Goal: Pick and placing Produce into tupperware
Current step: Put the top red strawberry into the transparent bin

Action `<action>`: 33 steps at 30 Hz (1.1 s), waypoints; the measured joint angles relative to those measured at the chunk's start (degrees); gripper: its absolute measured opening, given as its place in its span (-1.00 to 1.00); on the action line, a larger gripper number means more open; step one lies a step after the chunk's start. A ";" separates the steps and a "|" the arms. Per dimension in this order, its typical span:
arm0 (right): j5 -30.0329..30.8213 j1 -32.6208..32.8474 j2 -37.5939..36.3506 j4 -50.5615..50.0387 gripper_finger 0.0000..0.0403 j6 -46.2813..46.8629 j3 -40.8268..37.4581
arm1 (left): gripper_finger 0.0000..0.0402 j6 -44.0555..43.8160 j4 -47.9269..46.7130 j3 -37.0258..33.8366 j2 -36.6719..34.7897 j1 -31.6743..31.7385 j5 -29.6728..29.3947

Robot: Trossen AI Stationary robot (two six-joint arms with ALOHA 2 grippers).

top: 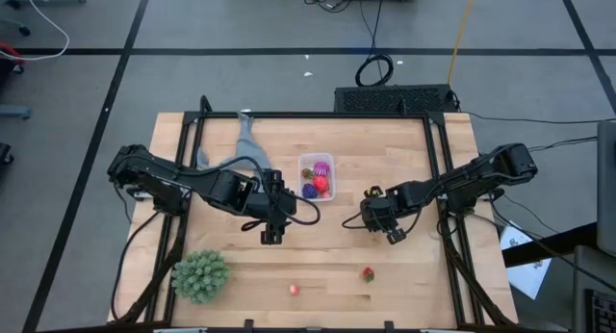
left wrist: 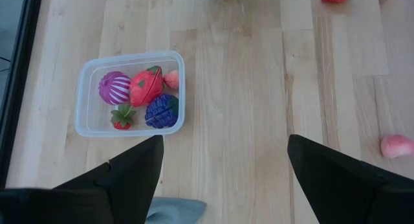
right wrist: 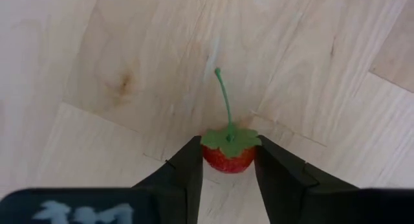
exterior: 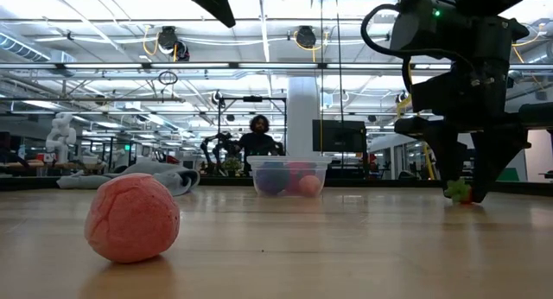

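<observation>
The clear tupperware (top: 316,176) (left wrist: 129,93) stands on the table's far middle. It holds a magenta fruit (left wrist: 114,87), a red-pink one (left wrist: 147,86), a blue-purple one (left wrist: 162,111) and a small strawberry (left wrist: 121,116). My left gripper (top: 272,229) (left wrist: 224,143) hangs open over bare wood on the container's near left side. My right gripper (top: 390,229) (right wrist: 228,156) is right of the container, shut on a small red berry (right wrist: 226,160) (exterior: 458,193). A pink berry (top: 294,289) (exterior: 131,217) and a strawberry (top: 368,273) lie on the table near its near edge. My right gripper pinches the red berry's body (right wrist: 210,160) between its two fingers (right wrist: 184,172), one on each side, just below the green leaf cap (right wrist: 231,140). The fingers come from above, pointing down. The stem (right wrist: 224,94) sticks out free. Whether the berry rests on the table I cannot tell.
A large green spiky ball (top: 200,275) sits at the near left corner. A grey cloth (top: 241,145) lies at the far left, beside the container. Black frame rails (top: 445,179) run along both table sides. A person stands in the room beyond the far edge.
</observation>
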 joint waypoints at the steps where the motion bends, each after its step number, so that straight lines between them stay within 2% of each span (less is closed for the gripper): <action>1: 0.00 0.00 0.00 0.01 -0.45 0.00 0.00 | 0.67 0.00 0.00 0.00 0.00 0.01 0.02; 12: 1.83 -0.04 0.00 0.42 -0.42 0.17 0.13 | 0.67 0.99 -0.64 0.00 0.00 -0.02 -0.92; 15: 1.99 -0.04 0.00 0.44 -0.43 0.08 1.17 | 0.67 1.07 -1.96 0.00 0.00 -0.02 -2.85; 24: 9.55 -0.30 0.00 1.23 -0.41 -3.88 7.89 | 0.67 0.63 -9.26 0.00 0.00 0.92 -11.00; 28: 13.32 -1.72 0.00 4.88 -0.40 -6.55 11.11 | 0.67 0.40 -13.01 0.00 -0.02 2.76 -13.17; 33: 13.44 -5.32 0.00 11.02 -0.40 -9.36 14.69 | 0.67 0.29 -18.79 0.00 -0.02 6.50 -15.39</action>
